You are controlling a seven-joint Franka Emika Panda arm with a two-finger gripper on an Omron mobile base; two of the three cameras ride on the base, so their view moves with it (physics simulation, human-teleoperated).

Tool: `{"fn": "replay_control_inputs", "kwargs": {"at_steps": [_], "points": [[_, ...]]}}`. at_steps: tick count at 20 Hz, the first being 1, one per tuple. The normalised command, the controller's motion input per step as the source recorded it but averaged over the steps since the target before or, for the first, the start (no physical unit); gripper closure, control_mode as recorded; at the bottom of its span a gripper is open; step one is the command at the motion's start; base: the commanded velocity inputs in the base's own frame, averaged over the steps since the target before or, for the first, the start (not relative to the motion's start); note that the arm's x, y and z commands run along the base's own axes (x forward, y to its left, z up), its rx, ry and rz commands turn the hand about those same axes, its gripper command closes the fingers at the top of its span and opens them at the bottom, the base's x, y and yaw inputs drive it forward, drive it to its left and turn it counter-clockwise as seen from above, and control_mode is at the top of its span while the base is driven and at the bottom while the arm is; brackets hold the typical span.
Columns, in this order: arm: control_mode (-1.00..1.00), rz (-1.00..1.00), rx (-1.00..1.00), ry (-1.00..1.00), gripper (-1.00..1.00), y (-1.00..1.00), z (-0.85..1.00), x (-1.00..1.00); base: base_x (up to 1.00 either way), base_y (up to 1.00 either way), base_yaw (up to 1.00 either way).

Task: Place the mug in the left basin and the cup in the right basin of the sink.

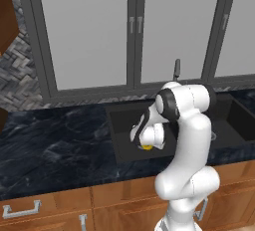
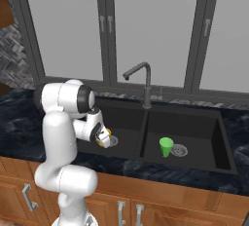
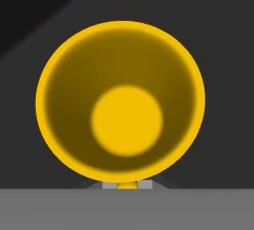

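gripper (image 2: 103, 137) is down inside the left basin (image 2: 127, 122) of the sink (image 2: 194, 122), jaws pinched nearly together on the mug (image 3: 120, 102), gripping its rim at the near edge. looking along the fingers in the hand view, mug's open mouth faces straight up at the cam, yellow inner wall and round bottom all visible, dark basin floor around it at the top and sides. from the right base view a bit of yellow mug (image 2: 104, 139) pokes out under the hand, just beside the silver drain (image 2: 113, 141); can't tell if mug bottom touches the floor. left base view has the mug (image 1: 147, 147) as a yellow sliver below the wrist. cup (image 2: 166, 146) stands upright in the right basin (image 2: 204, 127), well apart from the jaws, across the ridge, next to its own drain. faucet (image 2: 144, 81) sits at the back, beyond the gripper.
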Motion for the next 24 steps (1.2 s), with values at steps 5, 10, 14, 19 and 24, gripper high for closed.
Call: {"fn": "replay_control_inputs", "kwargs": {"at_steps": [5, 10, 14, 19, 24], "points": [[-1.00, 0.00, 0.00, 0.00, 1.00, 0.00, -0.23, 0.13, 0.00, 0.00, 0.00], [-1.00, 0.00, 0.00, 0.00, 1.00, -0.01, -0.20, 0.14, 0.00, 0.00, 0.00], [-1.00, 0.00, 0.00, 0.00, 1.00, -0.01, -0.21, 0.12, 0.00, 0.00, 0.00], [-1.00, 0.00, 0.00, 0.00, 1.00, 0.00, -0.22, 0.12, 0.00, 0.00, 0.00], [-1.00, 0.00, 0.00, 0.00, 1.00, 0.00, -0.23, 0.13, 0.00, 0.00, 0.00]]}}
